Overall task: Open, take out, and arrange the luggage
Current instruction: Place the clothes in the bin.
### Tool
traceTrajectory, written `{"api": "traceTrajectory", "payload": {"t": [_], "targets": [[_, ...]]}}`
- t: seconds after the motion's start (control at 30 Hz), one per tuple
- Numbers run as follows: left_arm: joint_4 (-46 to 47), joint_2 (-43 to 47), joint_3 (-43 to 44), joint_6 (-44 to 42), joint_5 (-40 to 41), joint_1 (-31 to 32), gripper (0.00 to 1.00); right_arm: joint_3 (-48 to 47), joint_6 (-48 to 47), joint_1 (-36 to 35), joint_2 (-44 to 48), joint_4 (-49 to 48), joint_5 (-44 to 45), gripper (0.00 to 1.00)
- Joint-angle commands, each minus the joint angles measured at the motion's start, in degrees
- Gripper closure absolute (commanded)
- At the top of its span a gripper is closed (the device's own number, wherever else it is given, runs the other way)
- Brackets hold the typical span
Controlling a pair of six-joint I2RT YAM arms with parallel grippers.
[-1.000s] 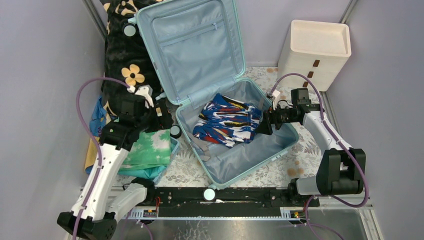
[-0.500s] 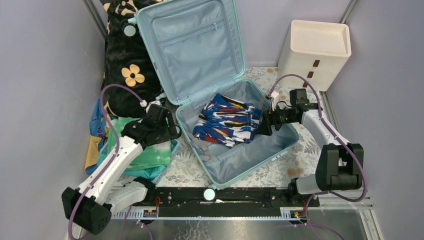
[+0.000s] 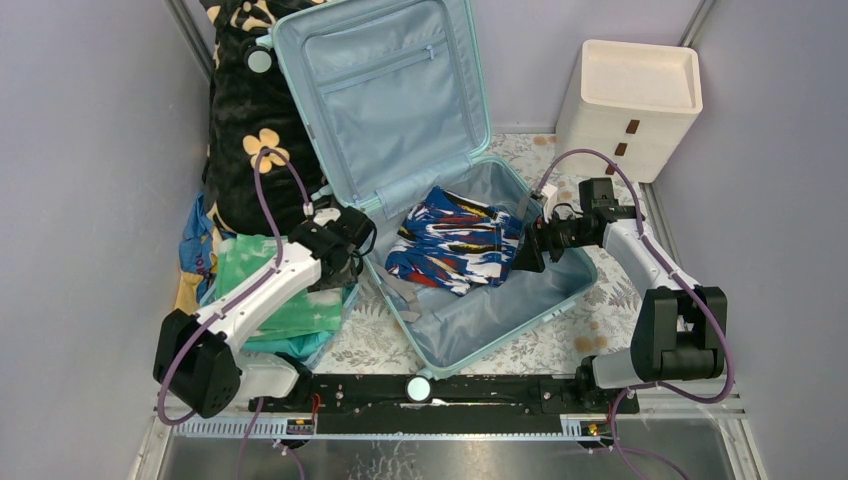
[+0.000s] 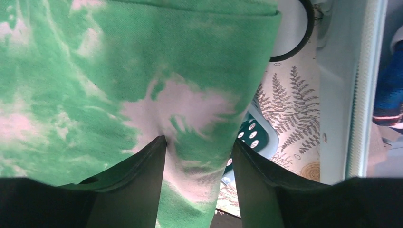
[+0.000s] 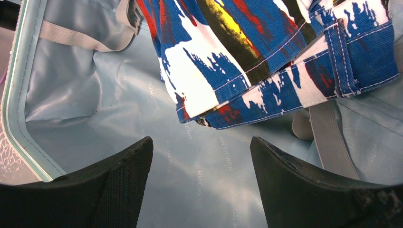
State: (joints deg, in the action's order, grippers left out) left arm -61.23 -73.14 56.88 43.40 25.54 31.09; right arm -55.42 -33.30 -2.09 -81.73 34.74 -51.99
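Reading "RUICHENG" on the luggage (image 3: 497,308) lining (image 5: 95,95); case lies open, lid up. My R gripper (image 5: 200,142) hangs wide open inside it, empty, just beside paint-print denim garment (image 5: 266,52). L gripper (image 4: 198,142), left of luggage: jaws half apart astride green tie-dye cloth (image 4: 95,71), can't tell if pinched.

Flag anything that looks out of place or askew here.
The green tie-dye garment looks in place: it lies folded on top of the pile inside the blue basket. In the luggage, the blue patterned garment lies rumpled, a grey strap loose beside it. Nothing looks damaged.
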Motion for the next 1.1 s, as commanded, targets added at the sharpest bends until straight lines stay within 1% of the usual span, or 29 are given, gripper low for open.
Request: {"api": "traceTrajectory", "payload": {"t": [0.0,0.23,0.27,0.33,0.43,0.53,0.6,0.73,0.8,0.83,0.93,0.97,1.03,1.07], "targets": [[-3.85,-2.09,0.99,0.50,1.15,0.11,0.42,-1.45,-1.29,0.04,0.78,0.82,-0.75,0.18],[-5.73,-4.24,1.91,-0.30,1.09,0.15,0.38,-1.53,-1.53,0.04,1.13,1.03,-0.92,0.18],[-6.12,-4.35,2.30,-0.52,0.72,0.31,0.36,-1.55,-1.58,0.05,1.14,1.02,-0.99,0.18],[-6.63,-4.72,3.02,-1.24,-0.55,0.76,0.29,-1.54,-1.59,0.04,1.05,1.06,-1.01,0.18],[-6.84,-6.01,3.49,-1.88,-0.88,1.90,0.24,-1.67,-1.70,0.03,0.96,1.20,-1.10,0.18],[-7.09,-7.90,3.00,-1.48,1.30,2.04,0.23,-1.71,-1.73,0.07,1.01,1.24,-1.19,0.18],[-7.58,-8.87,2.85,-0.56,3.08,2.07,0.25,-1.67,-1.82,0.06,1.18,1.25,-1.19,0.18],[-8.73,-10.26,3.58,1.65,5.24,2.38,0.32,-1.71,-1.77,0.06,1.23,1.35,-1.35,0.18],[-8.68,-10.93,3.64,1.71,5.32,2.42,0.39,-1.80,-1.90,0.03,1.14,1.46,-1.45,0.18],[-8.69,-11.29,3.67,1.65,5.34,2.43,0.44,-1.80,-1.93,0.02,1.14,1.53,-1.53,0.18],[-8.74,-11.58,3.75,0.80,5.08,2.45,0.71,-1.86,-2.03,0.06,1.34,1.64,-1.54,0.18],[-8.93,-11.38,3.83,0.28,5.01,2.43,0.77,-1.80,-2.03,0.06,1.49,1.64,-1.54,0.18],[-9.68,-10.61,4.06,-1.04,4.56,2.48,0.85,-1.80,-2.04,0.07,1.74,1.53,-1.62,0.18],[-10.18,-9.94,4.44,-2.02,4.19,2.47,0.87,-1.80,-2.04,0.05,1.75,1.55,-1.67,0.18]]}}
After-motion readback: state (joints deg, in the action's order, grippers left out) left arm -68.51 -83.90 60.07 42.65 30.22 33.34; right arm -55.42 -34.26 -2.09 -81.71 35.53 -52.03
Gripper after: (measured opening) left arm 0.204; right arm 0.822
